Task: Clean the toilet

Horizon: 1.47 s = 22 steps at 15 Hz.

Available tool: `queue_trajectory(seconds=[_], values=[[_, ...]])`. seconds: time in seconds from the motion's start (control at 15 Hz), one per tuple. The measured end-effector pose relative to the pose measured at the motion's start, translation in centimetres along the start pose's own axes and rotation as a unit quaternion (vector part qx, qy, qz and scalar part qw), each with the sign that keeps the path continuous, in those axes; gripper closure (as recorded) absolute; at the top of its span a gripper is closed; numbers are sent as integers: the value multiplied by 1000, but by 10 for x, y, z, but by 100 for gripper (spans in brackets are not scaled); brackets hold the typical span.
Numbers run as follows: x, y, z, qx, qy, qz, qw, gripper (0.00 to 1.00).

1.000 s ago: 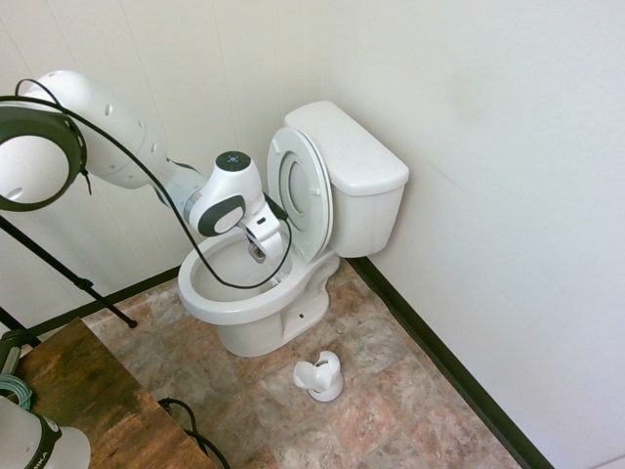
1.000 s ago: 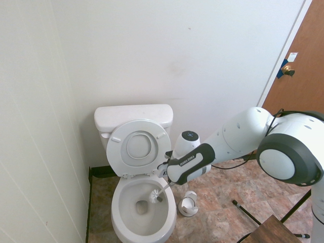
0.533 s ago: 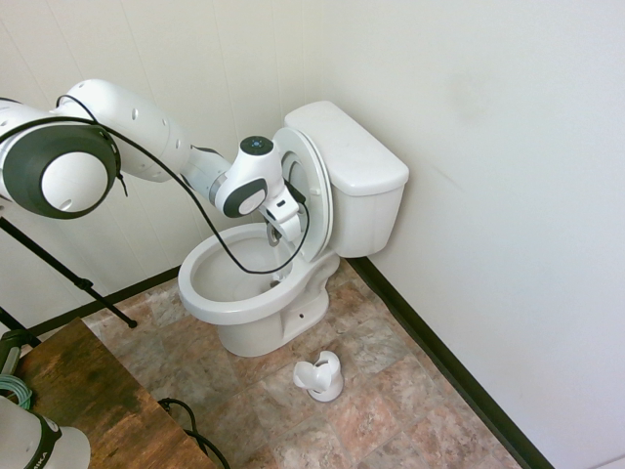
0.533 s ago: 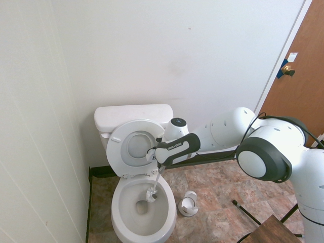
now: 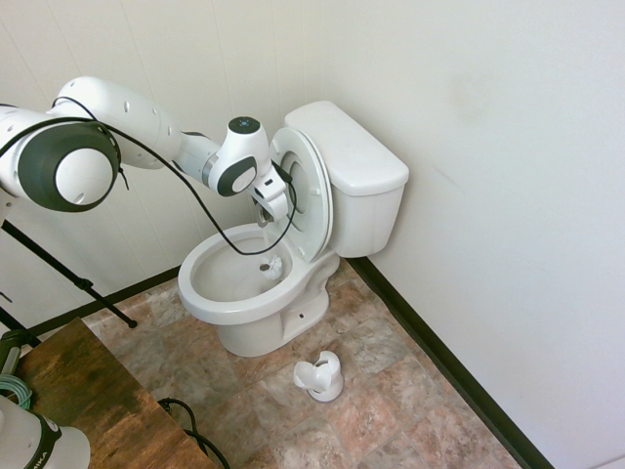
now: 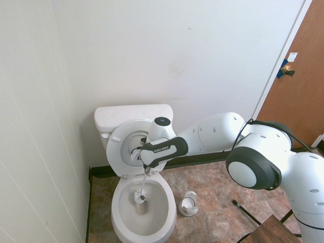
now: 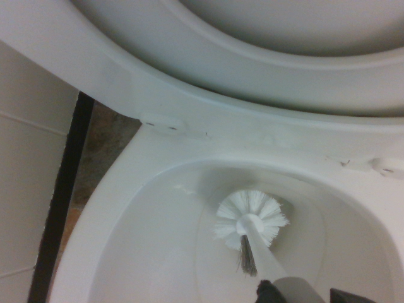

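The white toilet [image 5: 234, 303] stands in the corner, its seat and lid [image 5: 298, 191] raised against the tank [image 5: 347, 161]. My gripper [image 5: 265, 217] hangs over the back of the bowl, just in front of the raised seat, and is shut on the thin handle of a white toilet brush. The bristle head [image 5: 273, 266] is down inside the bowl. From the other side the gripper [image 6: 145, 170] is above the bowl [image 6: 124, 223], with the brush head [image 6: 140, 194] low near the drain. The wrist view shows the brush head [image 7: 251, 221] against the bowl's inner wall [image 7: 145, 240].
The empty white brush holder [image 5: 319, 376] sits on the tiled floor beside the toilet base, also seen as the brush holder [image 6: 188, 204]. Walls close in behind and beside the toilet. A wooden table corner [image 5: 88, 391] and a brown door [image 6: 298, 76] lie farther off.
My arm has swung toward the raised seat and the side wall. The brush head has swept across the bowl with it, staying inside. The grip has stayed shut.
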State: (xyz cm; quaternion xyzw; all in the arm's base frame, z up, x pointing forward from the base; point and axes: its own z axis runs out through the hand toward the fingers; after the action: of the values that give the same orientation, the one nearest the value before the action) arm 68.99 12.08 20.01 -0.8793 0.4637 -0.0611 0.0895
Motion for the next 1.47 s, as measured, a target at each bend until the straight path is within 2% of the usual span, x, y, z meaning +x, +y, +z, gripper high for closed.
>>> queue_trajectory(seconds=[0.27, 0.67, 0.93, 1.2, 1.47], values=[[8, 10, -17, -11, 2, 22, 1000, 100], [-18, 56, -126, 5, 8, 19, 1000, 100], [-16, 100, -206, 42, 23, 40, 998, 100], [37, 164, -271, 69, 49, 110, 990, 100], [108, 211, -255, 49, 61, 188, 979, 100]])
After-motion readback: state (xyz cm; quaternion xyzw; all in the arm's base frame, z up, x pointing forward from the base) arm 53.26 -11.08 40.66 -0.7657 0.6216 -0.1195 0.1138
